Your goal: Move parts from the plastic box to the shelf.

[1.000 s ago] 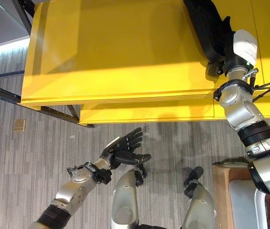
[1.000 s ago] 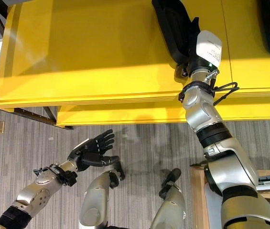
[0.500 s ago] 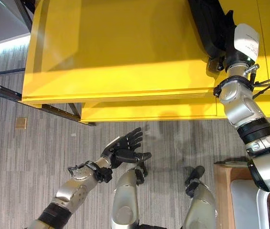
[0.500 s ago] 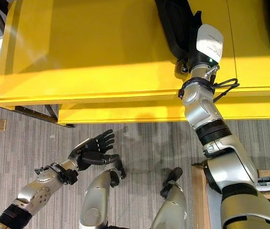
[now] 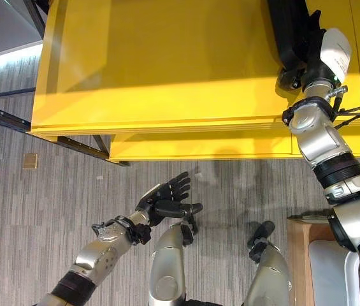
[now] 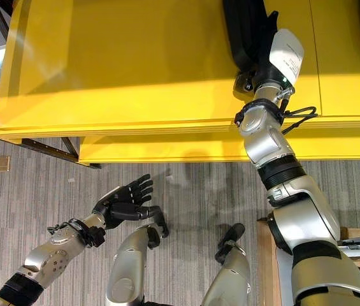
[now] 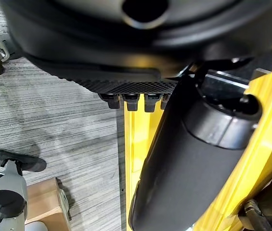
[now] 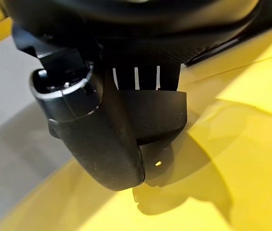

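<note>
— One part (image 5: 289, 32), black and long, lies on the yellow shelf (image 5: 167, 64), and the right hand (image 5: 310, 39) has its fingers and thumb curled round the near end of it. Is that a safe place to let go?

— Probably, but the near end sits close to the shelf's front edge. If the fingers open while the wrist pulls away, the thumb may drag the part toward that edge, and it could tip off to the floor.

— And the left hand (image 5: 165, 201)?

— It hangs low over the floor, well apart from the shelf, fingers relaxed and straight, holding nothing. No risk there, though it cannot steady anything from where it is.

— Anything else that might spoil the placing?

— The right wrist view shows the part's rounded end resting on the yellow surface. A smooth shell on a smooth board likely slides easily, so a sideways nudge on release could skew it.
</note>
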